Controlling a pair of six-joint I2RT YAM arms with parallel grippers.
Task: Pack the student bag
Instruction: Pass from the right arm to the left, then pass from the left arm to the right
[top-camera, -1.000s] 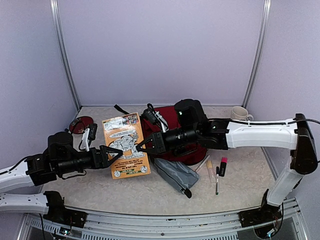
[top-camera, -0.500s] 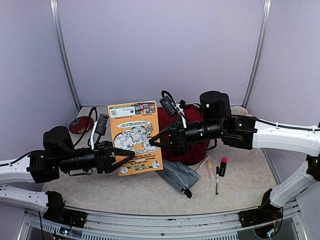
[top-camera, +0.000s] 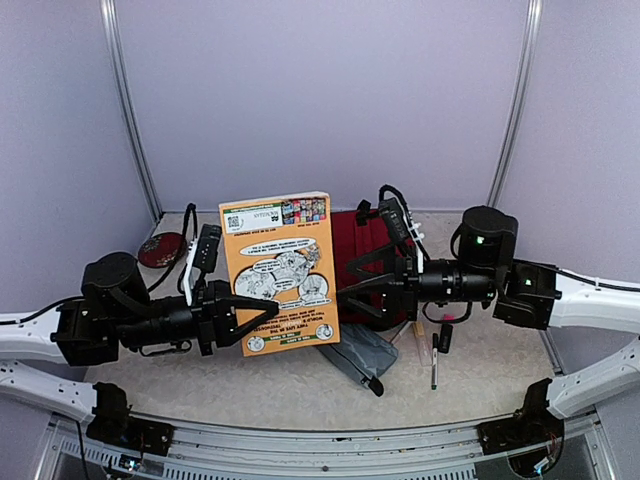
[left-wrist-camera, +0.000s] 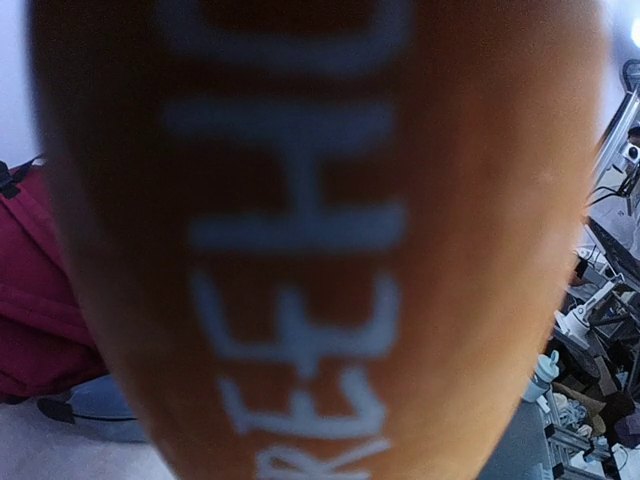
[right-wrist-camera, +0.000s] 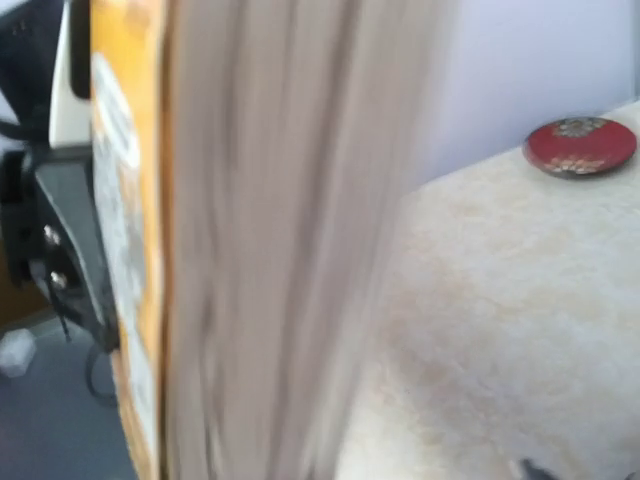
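Below, mottled beige tabletop (top-camera: 300, 388); lilac walls (top-camera: 320, 90) behind student bag (top-camera: 368, 243), book (top-camera: 282, 272).

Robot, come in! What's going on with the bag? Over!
Left gripper clamped on orange book, upright. Right gripper open at its page edge. Student bag behind, book not inside.

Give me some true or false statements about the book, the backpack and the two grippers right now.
1. The orange book stands upright. True.
2. The left gripper grips the book near its lower left corner. True.
3. The book is inside the backpack. False: it is outside, in front of it.
4. The right gripper is clamped shut. False: its jaws stand open beside the book.
5. The red dish lies to the right of the book. False: it lies to its left.
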